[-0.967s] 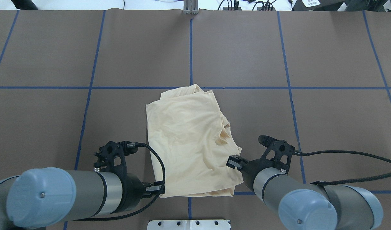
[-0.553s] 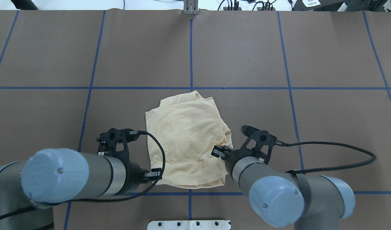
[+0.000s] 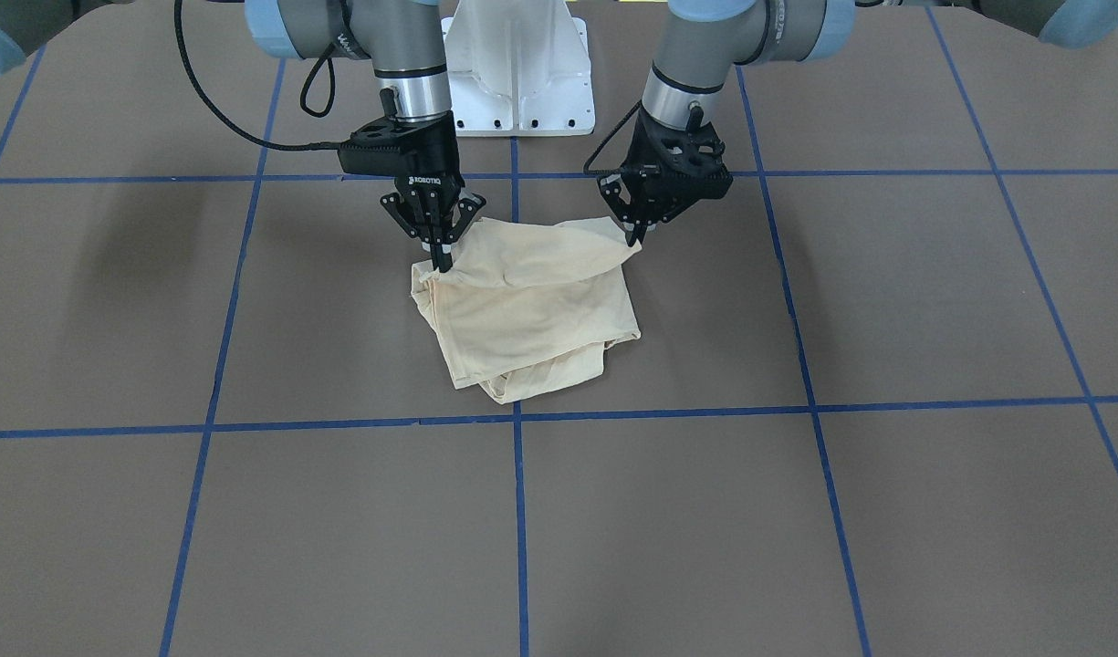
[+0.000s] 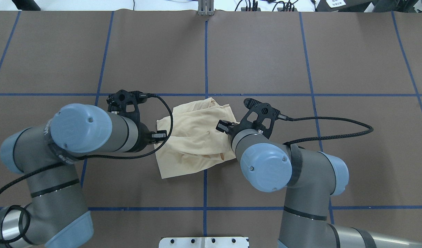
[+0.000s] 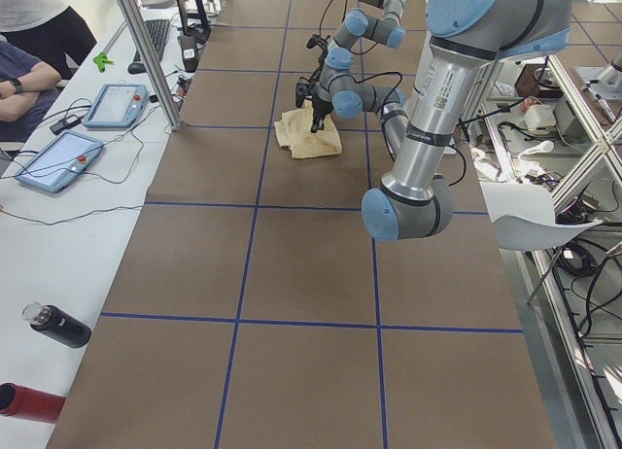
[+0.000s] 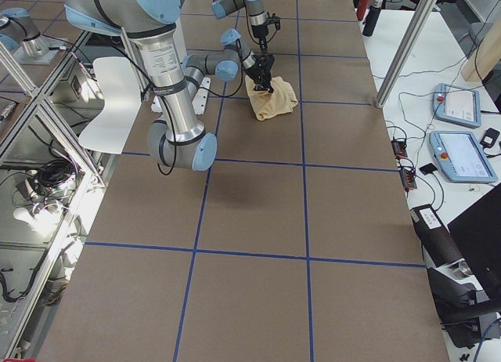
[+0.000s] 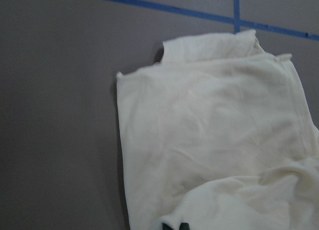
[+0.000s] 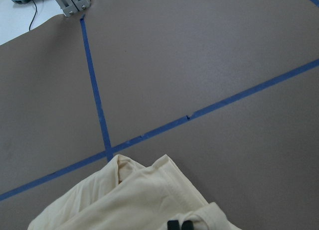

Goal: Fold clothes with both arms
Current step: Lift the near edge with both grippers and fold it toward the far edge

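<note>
The left arm (image 4: pixel 83 128) reaches in from its side with the wrist bent down. The left gripper (image 3: pixel 632 237) points at the table on a slight tilt, fingers pinched together on a raised edge of the T-shirt (image 3: pixel 531 310). The right arm (image 4: pixel 266 162) angles inward from the other side, and the right gripper (image 3: pixel 442 260) hangs at a clear tilt, fingers closed tight on the cloth's opposite corner.

This was a robotics lab: two jointed robot arms (image 4: pixel 93 131) stood at a big table (image 4: pixel 259 51) gridded with blue tape (image 4: pixel 206 55), with teach pendants (image 5: pixel 117 104) and aluminium frame posts (image 5: pixel 144 51) along a white bench (image 5: pixel 39 245) at its edge.
</note>
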